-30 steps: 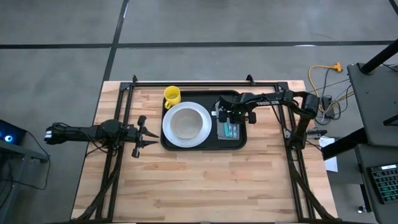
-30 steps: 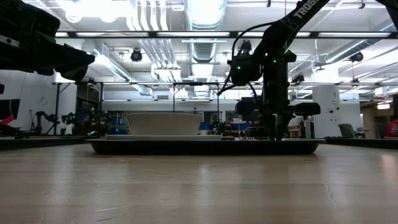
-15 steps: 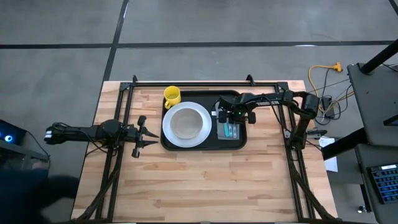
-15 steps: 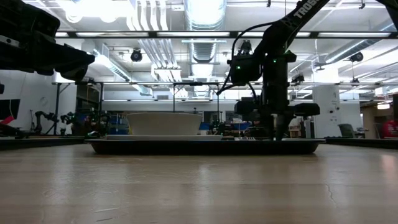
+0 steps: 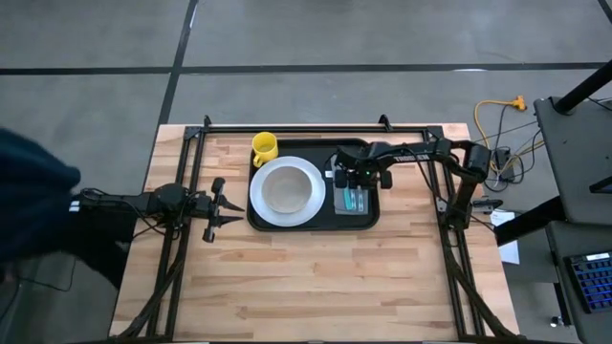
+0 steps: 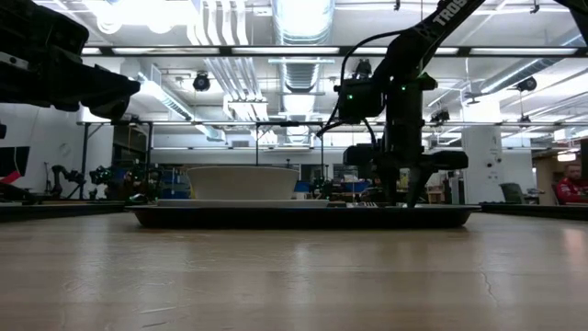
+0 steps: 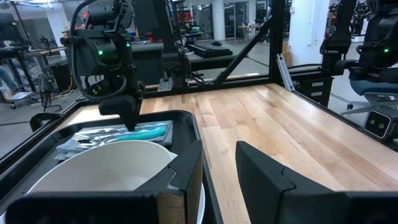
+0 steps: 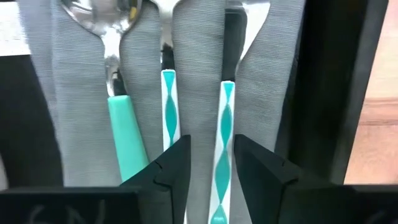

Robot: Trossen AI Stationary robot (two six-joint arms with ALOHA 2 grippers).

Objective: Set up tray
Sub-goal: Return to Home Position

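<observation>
The black tray (image 5: 368,222) lies at the table's far middle. On it rest a white plate with a bowl (image 5: 286,189) and a grey napkin (image 5: 355,201) with a teal-handled spoon (image 8: 121,130), a fork (image 8: 168,99) and a knife (image 8: 225,124). A yellow mug (image 5: 264,147) stands at the tray's far left corner. My right gripper (image 8: 211,168) is open just above the napkin, one finger on either side of the knife's handle. My left gripper (image 5: 218,204) is open and empty, above the table left of the tray.
A person's dark blue sleeve (image 5: 33,205) reaches in over the left arm's base at the table's left side. Another person (image 6: 574,184) shows far behind the table. Bare wood (image 5: 316,277) stretches from the tray to the near edge.
A person in dark blue has come into view at the table's left side, over the left arm's base. Both grippers and the things on the tray have stayed where they were.
</observation>
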